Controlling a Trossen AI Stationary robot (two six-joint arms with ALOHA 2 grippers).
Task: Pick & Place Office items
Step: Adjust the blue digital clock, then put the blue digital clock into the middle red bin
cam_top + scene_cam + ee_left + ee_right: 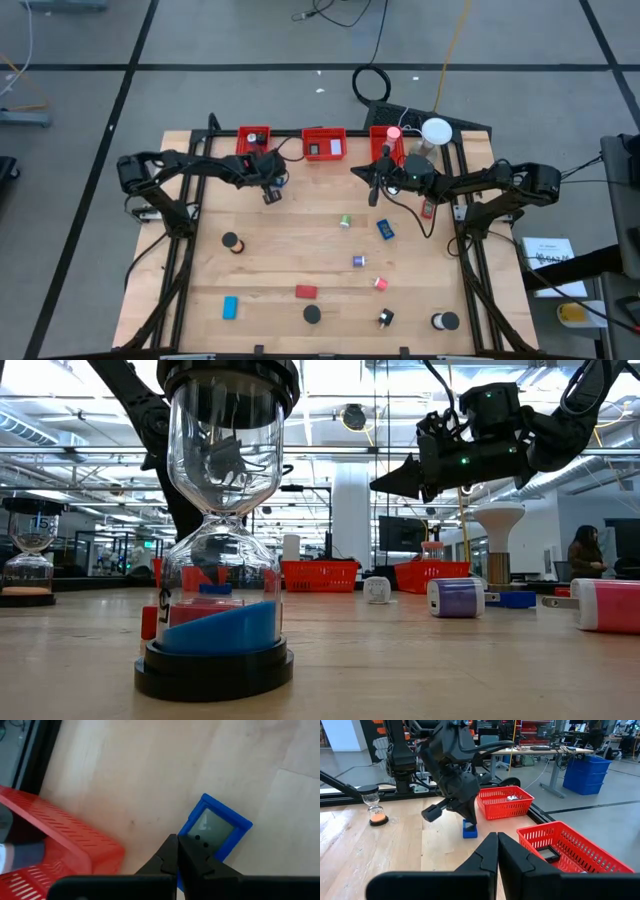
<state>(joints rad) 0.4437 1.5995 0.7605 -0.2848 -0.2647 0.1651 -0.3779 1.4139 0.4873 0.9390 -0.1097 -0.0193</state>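
My left gripper (271, 195) (178, 839) hangs over the table's far left part, just in front of the left red bin (253, 140), shut and empty above a small blue-framed item with a grey face (215, 827) (469, 830). My right gripper (373, 193) (497, 836) is shut and empty, raised above the table in front of the right bin (388, 142) and pointing toward the left arm. Other office items lie scattered on the wood: a green bit (345, 221), a blue block (386, 229), a purple bit (359, 261), a pink bit (381, 284) and a red block (306, 292). My left gripper holds nothing; its shut fingers are over the blue-framed item. The fingers come from above, pointing down. The item lies below the fingertips on the table (469, 836).
Three red bins stand along the far edge, the middle one (323, 143) holding a dark item. A white round lamp (435, 130) stands at the far right. Hourglasses (232, 243) (215, 540), a blue block (230, 307) and a black clip (386, 318) occupy the near half.
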